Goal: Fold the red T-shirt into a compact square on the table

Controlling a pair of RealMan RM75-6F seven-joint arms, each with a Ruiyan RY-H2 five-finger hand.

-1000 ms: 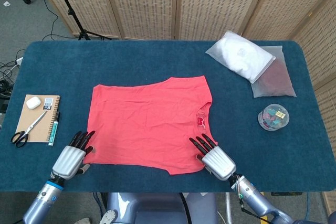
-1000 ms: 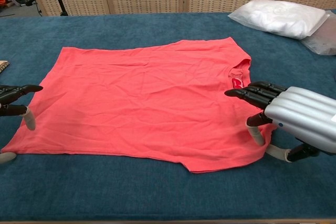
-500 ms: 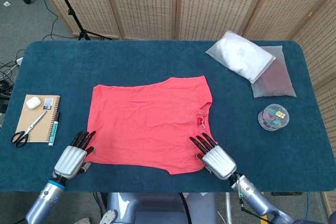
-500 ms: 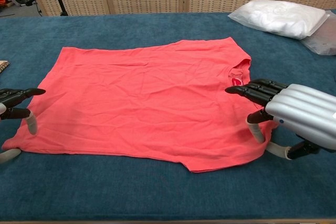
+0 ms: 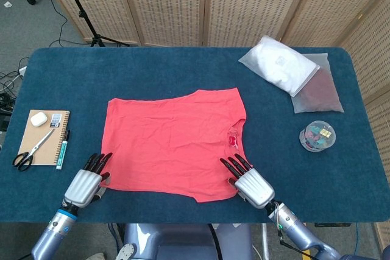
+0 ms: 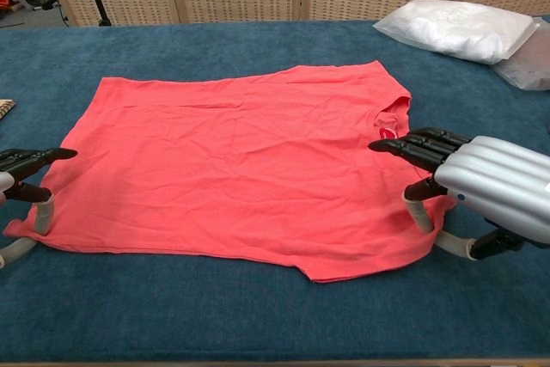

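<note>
The red T-shirt lies spread flat, unfolded, in the middle of the dark blue carpeted counter, its collar toward my right. My left hand sits at the shirt's near left corner, forefinger bent down towards the thumb at the hem, the other fingers stretched out above the cloth; in the chest view the thumb reaches down beside the cloth, and I cannot tell whether any fabric is caught. My right hand hovers over the near right corner just below the collar, fingers stretched forward above the cloth, thumb pointing down at the edge; whether it pinches the shirt is also unclear. Bare counter runs along the far side of the shirt. To my left lie a brown spiral notebook with scissors on it, near the counter's edge. To my right are a white bundle in a clear plastic bag and a round clear container of small coloured pieces, well apart from the shirt. The chest view cuts off most of my left hand.
</note>
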